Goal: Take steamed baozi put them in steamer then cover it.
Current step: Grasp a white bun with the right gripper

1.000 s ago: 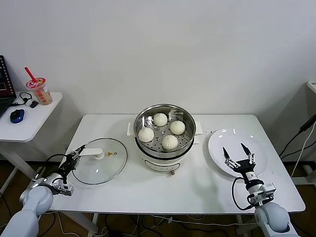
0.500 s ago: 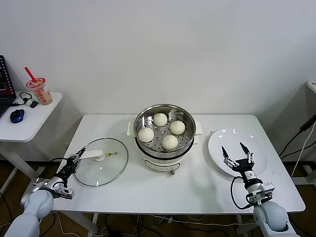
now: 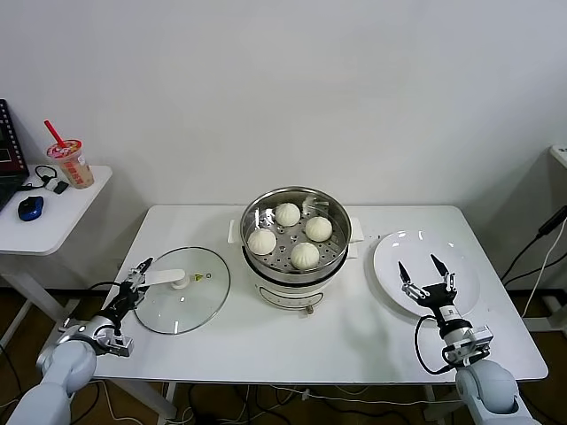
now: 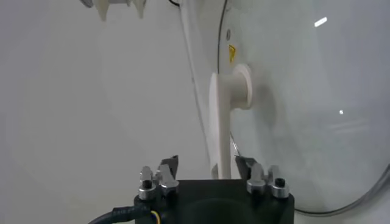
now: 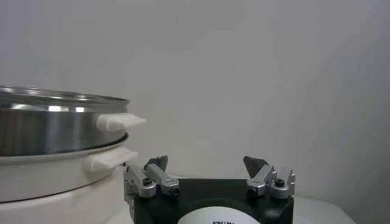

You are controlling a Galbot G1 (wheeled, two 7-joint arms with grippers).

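Head view: the left gripper (image 3: 142, 269) is seen with fingers apart around the glass lid's white handle (image 3: 166, 278), left of the steamer (image 3: 297, 243). Four steamed baozi (image 3: 305, 255) are held inside. The right gripper (image 3: 423, 270) is spread over the empty plate (image 3: 465, 266).

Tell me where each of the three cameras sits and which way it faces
Head: high up, facing down at the white table; both arms show.
Left wrist: behind the open left end effector, facing the glass lid.
Right wrist: behind the open right end effector, facing the steamer.
Shared: head also shows lid and steamer.
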